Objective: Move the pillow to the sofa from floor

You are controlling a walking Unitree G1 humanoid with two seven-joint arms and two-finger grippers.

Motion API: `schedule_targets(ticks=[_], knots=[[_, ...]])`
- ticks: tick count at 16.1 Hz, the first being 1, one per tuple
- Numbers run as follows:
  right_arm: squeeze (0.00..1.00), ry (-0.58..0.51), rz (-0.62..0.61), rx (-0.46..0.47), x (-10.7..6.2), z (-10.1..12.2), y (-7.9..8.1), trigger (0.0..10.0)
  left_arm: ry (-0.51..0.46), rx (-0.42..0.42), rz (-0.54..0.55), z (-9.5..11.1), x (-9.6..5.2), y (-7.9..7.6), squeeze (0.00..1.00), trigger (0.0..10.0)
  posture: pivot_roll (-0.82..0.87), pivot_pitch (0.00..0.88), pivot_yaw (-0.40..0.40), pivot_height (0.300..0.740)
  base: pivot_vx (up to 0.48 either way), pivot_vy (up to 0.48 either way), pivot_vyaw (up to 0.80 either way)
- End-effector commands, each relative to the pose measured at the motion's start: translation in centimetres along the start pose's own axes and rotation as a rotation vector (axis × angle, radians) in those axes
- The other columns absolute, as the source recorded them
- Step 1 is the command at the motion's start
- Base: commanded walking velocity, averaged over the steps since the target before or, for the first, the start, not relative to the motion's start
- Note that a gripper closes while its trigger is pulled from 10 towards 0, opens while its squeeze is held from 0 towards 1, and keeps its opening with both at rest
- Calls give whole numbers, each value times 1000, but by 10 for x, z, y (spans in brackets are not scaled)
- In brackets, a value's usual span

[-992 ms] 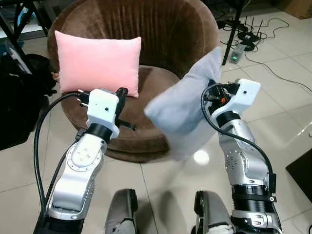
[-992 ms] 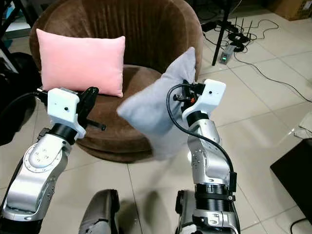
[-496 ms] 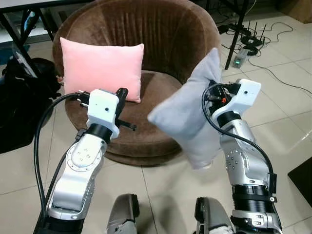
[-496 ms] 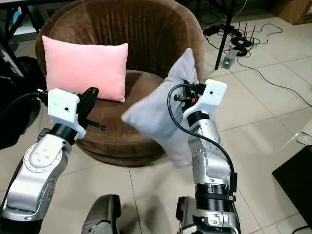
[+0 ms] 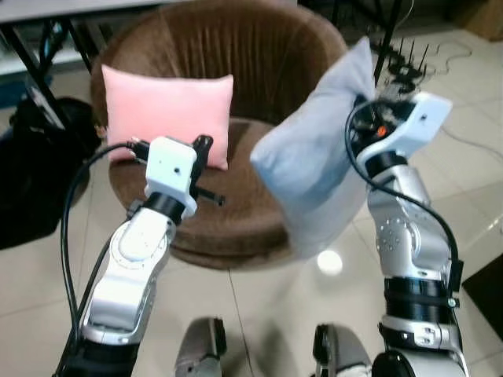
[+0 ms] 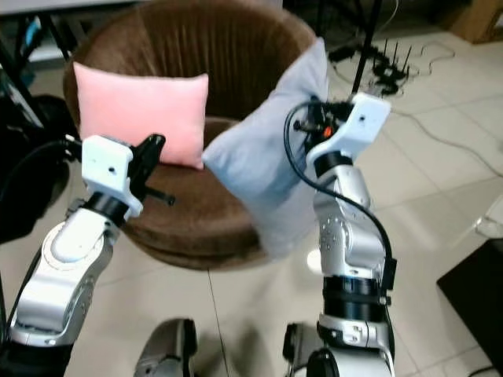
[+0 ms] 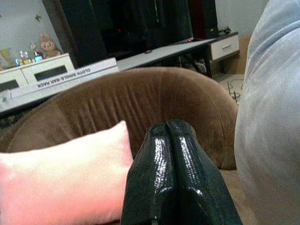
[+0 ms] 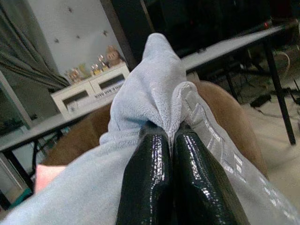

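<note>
A grey pillow hangs in the air over the right front of the round brown sofa. My right gripper is shut on the pillow's upper edge, beside the sofa's right rim. The pillow droops down and left from the grip, its lower corner over the floor by the sofa's base. My left gripper is shut with nothing in it, held above the sofa's seat in front of a pink pillow that leans on the backrest.
Black bags lie on the floor left of the sofa. Cables and a power strip trail over the tiles at the back right. A black stand leg rises behind the sofa's right side. A desk stands behind.
My right arm has lifted the grey pillow higher, almost straight up. The left arm has barely moved. The camera has shifted slightly.
</note>
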State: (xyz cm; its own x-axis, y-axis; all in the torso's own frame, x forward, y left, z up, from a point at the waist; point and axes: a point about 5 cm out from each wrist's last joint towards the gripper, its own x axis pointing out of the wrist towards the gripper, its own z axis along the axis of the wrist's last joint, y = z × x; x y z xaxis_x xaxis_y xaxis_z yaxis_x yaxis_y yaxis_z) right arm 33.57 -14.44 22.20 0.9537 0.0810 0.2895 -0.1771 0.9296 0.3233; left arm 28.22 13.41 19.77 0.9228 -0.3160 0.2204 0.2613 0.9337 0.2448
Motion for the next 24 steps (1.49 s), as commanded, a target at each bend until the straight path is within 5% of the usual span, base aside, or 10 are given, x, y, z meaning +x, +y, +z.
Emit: schedule_targets(ticks=[1,7,14,24], knots=[[0,8,18,-6,-3,-3,2,10000,-1,-1,-12,-1,1,-1,0,10000,54,0,46,682,0,0,0],[0,79,31,-11,-12,-21,0,10000,32,5,-16,-11,-4,1,0,10000,57,0,47,682,0,0,0],[0,177,49,-10,-27,-45,1,10000,93,-42,5,-31,-12,0,0,10000,51,0,53,740,0,0,0],[0,388,-55,-56,-66,-113,-38,10000,171,-22,-1,-80,-41,-10,0,10000,58,7,39,740,0,0,0]])
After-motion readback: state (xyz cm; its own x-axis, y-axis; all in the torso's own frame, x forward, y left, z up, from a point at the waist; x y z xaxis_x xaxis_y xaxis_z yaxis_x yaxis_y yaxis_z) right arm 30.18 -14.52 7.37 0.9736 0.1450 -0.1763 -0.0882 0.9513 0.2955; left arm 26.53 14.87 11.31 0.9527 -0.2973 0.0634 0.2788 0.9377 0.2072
